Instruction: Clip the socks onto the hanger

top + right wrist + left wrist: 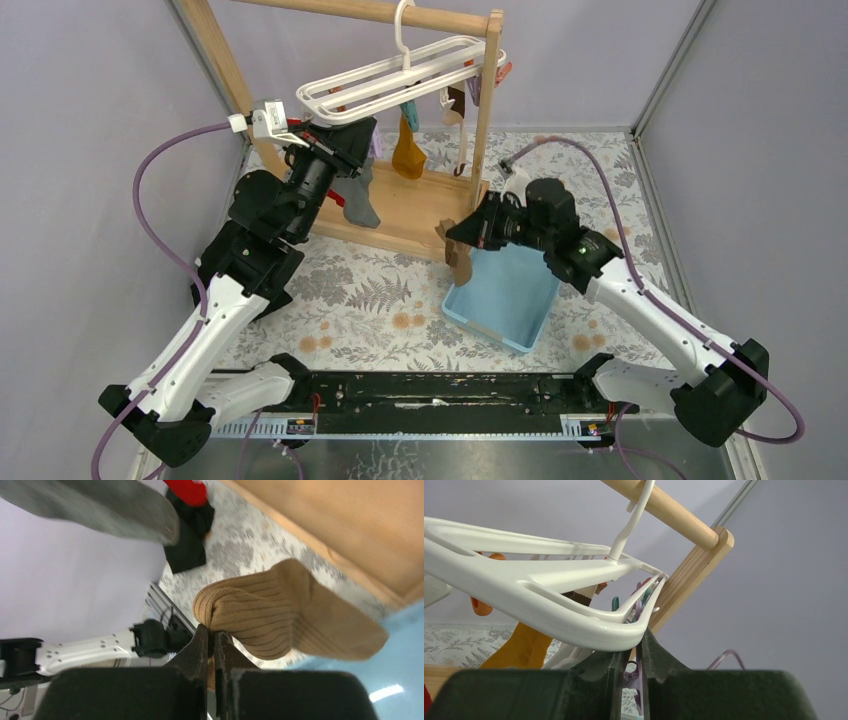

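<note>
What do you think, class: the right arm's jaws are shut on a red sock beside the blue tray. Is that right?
Not quite. The sock held by the right gripper is ribbed tan-brown, not red, as the right wrist view shows. The rest stands: the jaws are shut on it, and the top view has it hanging beside the blue tray.

ribbed tan sock (290,620) dangling; white hanger (531,592) tilted, hooked on wooden rail (669,511)
</note>
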Available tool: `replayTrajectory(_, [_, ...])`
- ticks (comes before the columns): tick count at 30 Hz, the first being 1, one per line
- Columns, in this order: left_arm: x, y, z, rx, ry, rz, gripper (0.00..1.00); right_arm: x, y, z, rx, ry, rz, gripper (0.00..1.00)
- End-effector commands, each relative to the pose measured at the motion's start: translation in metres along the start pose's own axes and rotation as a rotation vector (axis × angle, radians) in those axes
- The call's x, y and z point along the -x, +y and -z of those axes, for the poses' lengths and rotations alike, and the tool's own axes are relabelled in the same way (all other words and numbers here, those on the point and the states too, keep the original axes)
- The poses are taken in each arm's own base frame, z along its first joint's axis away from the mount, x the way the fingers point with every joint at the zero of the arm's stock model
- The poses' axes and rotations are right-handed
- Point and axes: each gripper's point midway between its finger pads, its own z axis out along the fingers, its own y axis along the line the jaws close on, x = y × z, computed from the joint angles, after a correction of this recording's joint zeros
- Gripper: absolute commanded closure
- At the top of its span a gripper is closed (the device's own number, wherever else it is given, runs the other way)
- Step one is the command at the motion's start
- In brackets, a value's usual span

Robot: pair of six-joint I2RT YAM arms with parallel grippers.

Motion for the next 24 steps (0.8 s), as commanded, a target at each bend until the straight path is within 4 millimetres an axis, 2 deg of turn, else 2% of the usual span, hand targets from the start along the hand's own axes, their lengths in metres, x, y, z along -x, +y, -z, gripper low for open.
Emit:
replayTrajectory(1, [0.001,-0.006,0.002,-0.033,0.002,0.015,1.00,0.066,0.064,0.009,0.123,-0.175,0.100,1.00])
replayTrajectory(6, [-0.003,-0.005,0.000,-0.032,0.007,0.015,1.00,0.104,0.094,0.000,0.161,-0.232,0.119,1.00])
replayTrajectory(9, [-0.004,-0.005,0.000,-0.034,0.009,0.013,1.00,0.118,0.111,-0.008,0.224,-0.248,0.120,1.00])
replayTrajectory(13, [-0.003,-0.004,0.001,-0.028,0.008,0.006,1.00,0.120,0.141,-0.003,0.404,-0.266,0.125,1.00])
replayTrajectory(18, [0.000,-0.005,0.002,-0.031,0.003,0.005,1.00,0.112,0.158,0.018,0.597,-0.305,0.138,1.00])
replayTrajectory(20, [-0.001,-0.005,0.002,-0.031,0.007,0.005,1.00,0.109,0.159,0.026,0.639,-0.313,0.123,1.00])
replayTrajectory(22, [-0.001,-0.006,0.002,-0.034,0.006,0.006,1.00,0.105,0.152,0.028,0.593,-0.293,0.123,1.00])
replayTrajectory(24, [-0.001,-0.006,0.002,-0.036,0.009,0.008,1.00,0.092,0.123,0.020,0.425,-0.233,0.156,1.00])
